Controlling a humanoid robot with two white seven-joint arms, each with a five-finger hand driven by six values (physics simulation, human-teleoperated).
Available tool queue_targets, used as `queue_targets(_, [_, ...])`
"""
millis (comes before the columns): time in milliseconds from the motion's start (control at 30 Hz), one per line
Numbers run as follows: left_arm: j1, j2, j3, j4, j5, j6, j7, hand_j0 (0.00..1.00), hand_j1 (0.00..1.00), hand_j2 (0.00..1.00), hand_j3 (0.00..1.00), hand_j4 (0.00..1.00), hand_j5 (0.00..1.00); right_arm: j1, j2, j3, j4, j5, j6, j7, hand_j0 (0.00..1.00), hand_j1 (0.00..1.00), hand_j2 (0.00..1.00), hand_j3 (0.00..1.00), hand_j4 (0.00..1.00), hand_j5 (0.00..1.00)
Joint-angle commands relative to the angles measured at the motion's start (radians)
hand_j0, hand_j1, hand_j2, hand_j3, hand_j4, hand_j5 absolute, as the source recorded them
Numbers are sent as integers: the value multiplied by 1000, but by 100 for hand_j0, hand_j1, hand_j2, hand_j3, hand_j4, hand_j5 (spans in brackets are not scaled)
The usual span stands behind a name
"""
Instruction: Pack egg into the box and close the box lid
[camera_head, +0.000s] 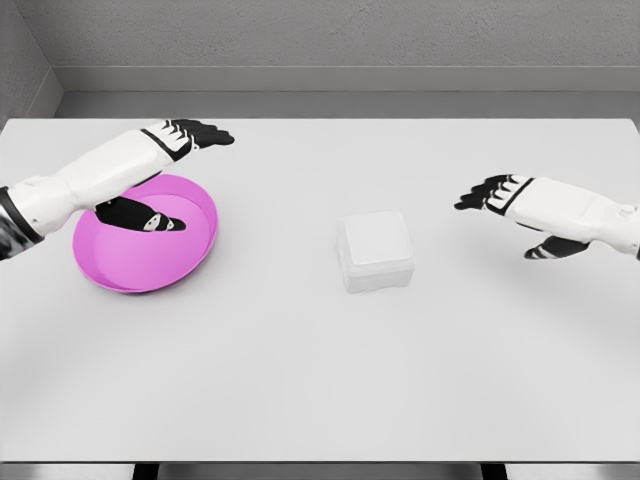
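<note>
Left hand (175, 150) over pink bowl (190, 262)

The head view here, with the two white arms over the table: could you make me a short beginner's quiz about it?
1. True or false: the lid of the small white square box is shut.
2. Which hand is over the round pink plastic bowl: A the left hand, B the right hand, C neither?
3. Fill in: the box stands to the ____ of the bowl in the picture.

Key: 1 true, its flat top is closed. 2 A; the left arm reaches across the bowl, and the right hand hovers open, apart from the box. 3 right. No egg can be seen.
</note>
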Motion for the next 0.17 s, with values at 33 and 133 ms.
queue_targets(33, [0,1,0,3,5,3,1,100,100,100,100,100,100,2,-2,-2,0,-6,2,-1,100,100,100,100,100,100])
queue_targets(133, [3,1,14,6,3,4,1,100,100,100,100,100,100,2,-2,-2,-6,-8,2,-1,100,100,100,100,100,100])
